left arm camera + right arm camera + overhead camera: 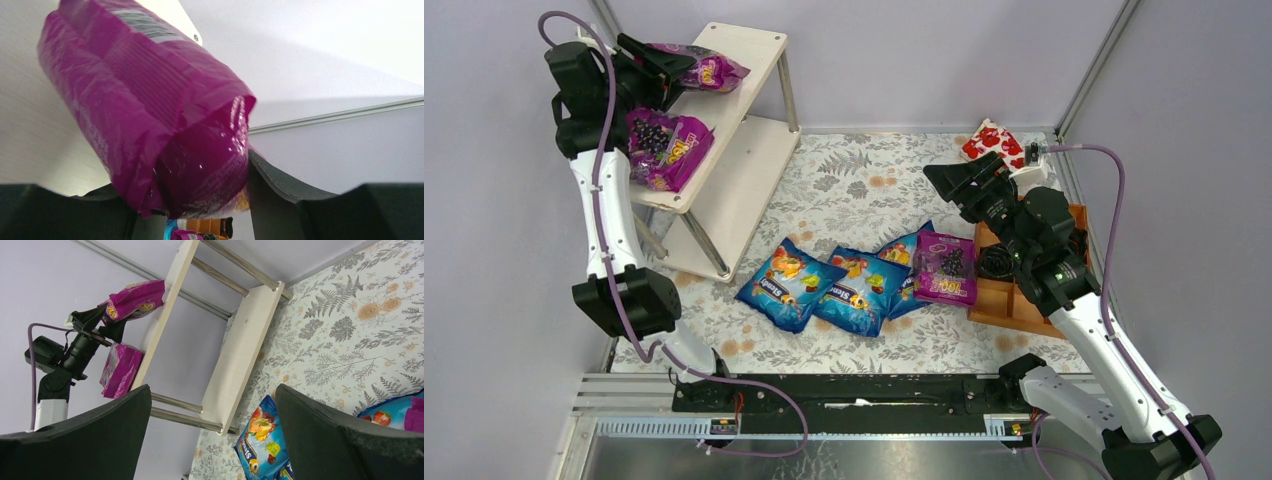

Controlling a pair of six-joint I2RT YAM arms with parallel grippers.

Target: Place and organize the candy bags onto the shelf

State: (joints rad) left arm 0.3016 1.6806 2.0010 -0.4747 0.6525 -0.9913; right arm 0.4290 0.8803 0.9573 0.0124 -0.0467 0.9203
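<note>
Beige wooden shelf [754, 170] carries two purple candy bags [669, 148] on its top board. Brown tray [1004, 300] holds a dark object [997, 262]. Just beside it on the table [854, 190] lie a third purple bag [945, 268] and three blue bags [824, 285]. Left gripper [669, 65] flanks the far shelf bag's end; can't tell if it's clamped. Right gripper [949, 172] is spread wide and empty.

The pale two-tier shelf [746, 160] is standing at the far left, its upper board carrying a far purple bag [712, 70] and a near purple bag [669, 150], while a third purple bag [945, 267] is lying flat off the shelf, touching three overlapping blue bags [861, 290].
</note>
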